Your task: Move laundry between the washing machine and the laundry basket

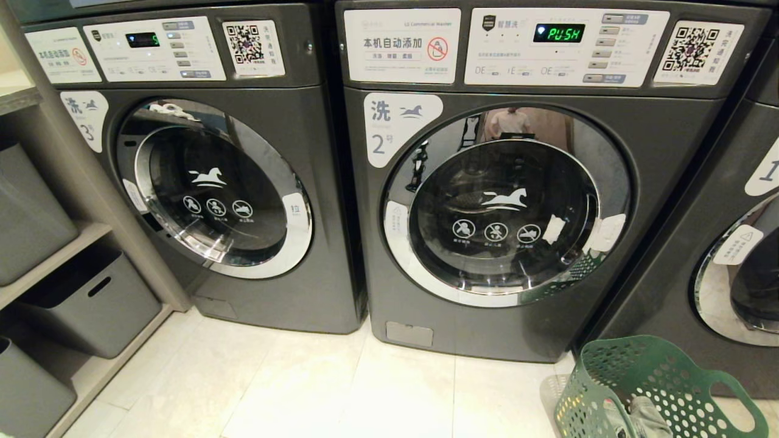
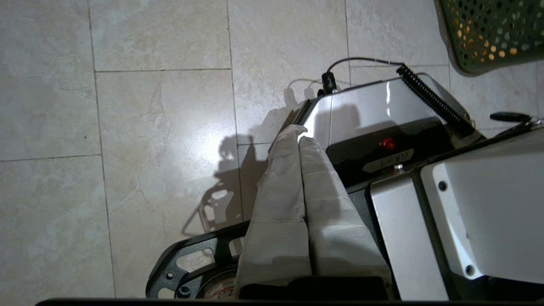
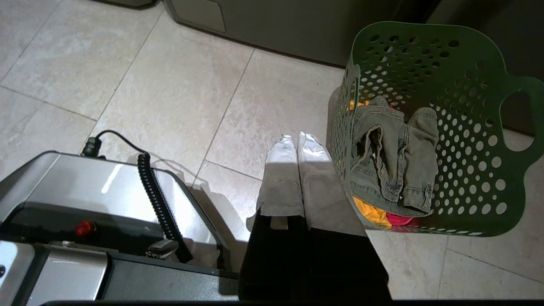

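The washer (image 1: 505, 207) marked "2" is standing in the middle of the head view with its round glass door sitting closed and its display glowing green. A like machine marked "3" (image 1: 213, 182) is standing to its left, and another (image 1: 730, 255) is showing at the right edge. Grey bins (image 1: 91, 298) are resting on shelves at the far left.

The basket (image 3: 429, 127) is sitting on the tiled floor (image 3: 170, 93) in front of the washer, toward the right. The laundry is lying inside it: a grey-olive piece (image 3: 395, 157) is draped on top, with an orange piece (image 3: 369, 210) and a red-pink piece (image 3: 397, 219) peeking out beneath.

The right hand (image 3: 297, 140) is hanging over the floor just beside the basket's wall, its cloth-covered fingers (image 3: 280, 178) pressed together and pinching nothing. The left hand (image 2: 299, 136) is hovering above the robot's base (image 2: 374, 110), its fingers (image 2: 280, 195) likewise pressed together and empty. Neither arm is showing in the head view.
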Motion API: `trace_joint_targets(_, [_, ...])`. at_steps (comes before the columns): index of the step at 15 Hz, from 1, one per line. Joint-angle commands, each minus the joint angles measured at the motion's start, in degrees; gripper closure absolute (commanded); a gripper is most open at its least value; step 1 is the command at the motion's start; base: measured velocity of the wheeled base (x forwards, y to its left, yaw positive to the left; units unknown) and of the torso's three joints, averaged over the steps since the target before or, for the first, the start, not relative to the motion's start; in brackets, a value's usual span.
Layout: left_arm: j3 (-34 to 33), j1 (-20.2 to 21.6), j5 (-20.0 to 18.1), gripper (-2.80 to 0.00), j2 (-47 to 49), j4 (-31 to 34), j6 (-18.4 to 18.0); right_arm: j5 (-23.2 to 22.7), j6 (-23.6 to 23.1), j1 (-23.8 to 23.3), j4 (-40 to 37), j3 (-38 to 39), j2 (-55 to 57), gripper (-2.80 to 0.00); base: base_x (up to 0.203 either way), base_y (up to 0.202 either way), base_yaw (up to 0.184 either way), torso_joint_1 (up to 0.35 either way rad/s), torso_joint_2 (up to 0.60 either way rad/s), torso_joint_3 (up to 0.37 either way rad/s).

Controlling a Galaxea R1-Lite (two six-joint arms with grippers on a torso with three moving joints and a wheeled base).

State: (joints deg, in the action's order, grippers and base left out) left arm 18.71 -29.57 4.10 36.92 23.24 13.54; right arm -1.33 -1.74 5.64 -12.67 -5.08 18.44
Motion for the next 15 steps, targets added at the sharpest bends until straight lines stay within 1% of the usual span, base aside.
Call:
trace_joint_targets(1, [-10.9,-0.5,-2.3,0.0,-4.6,-6.7,-4.9,0.9,1.7,-0.1,-0.6,-0.2,-2.5,0.0,0.0,0.0,0.0,0.0,0.0,0.0])
trace_joint_targets(2, [-12.4,-0.7,-2.7,0.0,-5.3,-8.5,-6.6,1.7,3.1,-0.1,-0.6,-0.2,-2.5,0.0,0.0,0.0,0.0,0.0,0.0,0.0])
trace_joint_targets(3, [-12.5,-0.7,-1.3,0.0,-4.3,-9.2,-7.8,2.4,3.5,-0.1,-0.5,-0.3,-2.5,0.0,0.0,0.0,0.0,0.0,0.0,0.0])
trace_joint_targets(4, [-12.5,0.6,-0.3,0.0,-3.0,-9.1,-8.2,2.4,3.4,-0.1,-0.5,-0.3,-2.5,0.0,0.0,0.0,0.0,0.0,0.0,0.0])
trace_joint_targets(5, [-12.4,4.2,-0.1,0.0,-2.1,-8.8,-8.5,2.4,3.3,-0.1,-0.5,-0.3,-2.5,0.0,0.0,0.0,0.0,0.0,0.0,0.0])
trace_joint_targets(7, [-12.3,16.0,-0.1,0.0,-1.0,-8.5,-9.1,2.4,3.3,0.0,-0.6,-0.3,-2.5,0.0,0.0,0.0,0.0,0.0,0.0,0.0])
trace_joint_targets(8, [-12.3,20.9,-0.1,0.0,-1.7,-8.4,-9.4,2.3,3.2,0.0,-0.5,-0.2,-2.5,0.0,0.0,0.0,0.0,0.0,0.0,0.0])
trace_joint_targets(9, [-12.3,23.4,-0.1,0.0,-4.1,-8.3,-9.9,2.1,2.7,0.0,-0.4,-0.1,-2.5,0.0,0.0,0.0,0.0,0.0,0.0,0.0])
trace_joint_targets(10, [-12.3,24.1,-0.4,0.0,-8.5,-8.2,-10.9,2.0,2.1,0.0,-0.4,-0.1,-2.6,0.0,0.0,0.0,0.0,0.0,0.0,0.0])
trace_joint_targets(11, [-12.3,25.8,-1.2,0.0,-14.6,-8.0,-12.7,1.9,1.7,0.0,-0.4,-0.1,-2.6,0.0,0.0,0.0,0.0,0.0,0.0,0.0])
trace_joint_targets(13, [-12.3,29.2,-2.9,0.0,-23.0,-7.4,-16.1,0.5,-0.5,0.0,-0.5,-0.1,-2.5,0.0,0.0,0.0,0.0,0.0,0.0,0.0])
trace_joint_targets(14, [-12.3,29.5,-3.7,0.0,-26.9,-7.2,-17.6,-0.1,-1.7,0.0,-0.5,0.0,-2.6,0.0,0.0,0.0,0.0,0.0,0.0,0.0])
trace_joint_targets(15, [-12.3,29.4,-5.4,0.0,-30.9,-7.1,-19.1,-0.4,-3.0,0.0,-0.3,0.3,-2.6,0.0,0.0,0.0,0.0,0.0,0.0,0.0])
